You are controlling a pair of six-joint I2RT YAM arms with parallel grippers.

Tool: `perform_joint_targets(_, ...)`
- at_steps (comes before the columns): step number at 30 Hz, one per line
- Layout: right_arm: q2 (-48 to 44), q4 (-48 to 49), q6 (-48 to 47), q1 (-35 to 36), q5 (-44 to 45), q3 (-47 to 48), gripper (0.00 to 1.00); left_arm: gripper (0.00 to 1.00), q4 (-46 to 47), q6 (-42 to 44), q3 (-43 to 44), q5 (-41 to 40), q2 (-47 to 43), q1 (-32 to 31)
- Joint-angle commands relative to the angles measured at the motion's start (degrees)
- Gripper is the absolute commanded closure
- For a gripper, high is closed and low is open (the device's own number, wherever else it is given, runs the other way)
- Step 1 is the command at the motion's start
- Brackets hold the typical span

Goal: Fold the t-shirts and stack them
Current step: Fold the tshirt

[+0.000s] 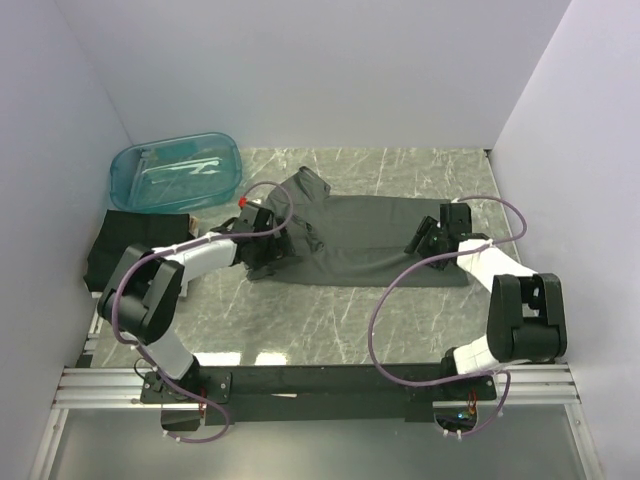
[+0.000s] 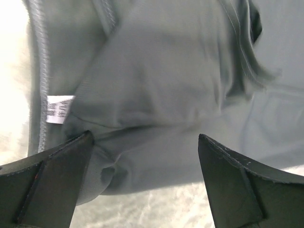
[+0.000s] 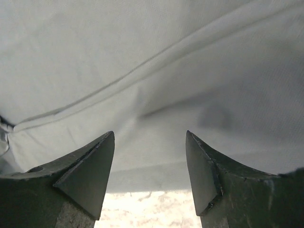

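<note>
A dark grey t-shirt (image 1: 365, 240) lies spread across the middle of the marble table, partly folded, with a bunched sleeve at its far left. My left gripper (image 1: 268, 255) is open over the shirt's left end; the left wrist view shows the fabric (image 2: 156, 95) and its white collar label (image 2: 59, 108) just beyond the fingertips. My right gripper (image 1: 425, 240) is open over the shirt's right end; the right wrist view shows the hem edge (image 3: 156, 161) between the fingers. A second, folded black t-shirt (image 1: 135, 245) lies at the left.
A translucent teal plastic tub (image 1: 177, 170) stands at the far left corner. White walls enclose the table on three sides. The bare marble top (image 1: 330, 310) shows in front of the shirt.
</note>
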Motion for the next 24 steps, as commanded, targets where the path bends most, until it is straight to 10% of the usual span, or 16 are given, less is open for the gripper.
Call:
perform_joint_targets(1,1.92,1.59,-0.56,-1.08,-2.24,1.47,0.31,0.01,-0.56,0.61,0.13,-1.99,0.73,3.09)
perform_joint_targets(13,7.29,-2.02,1.03,-3.72,-2.59,-0.45,0.27,0.0,-6.36,-1.92,-4.34,-2.51,-0.23,3.89)
perform_joint_targets(24,-8.42,-8.43,1.73,-3.63,-3.83,-13.99,0.22,0.01,-19.81,-11.5,-15.5,-5.77,-14.11,3.89)
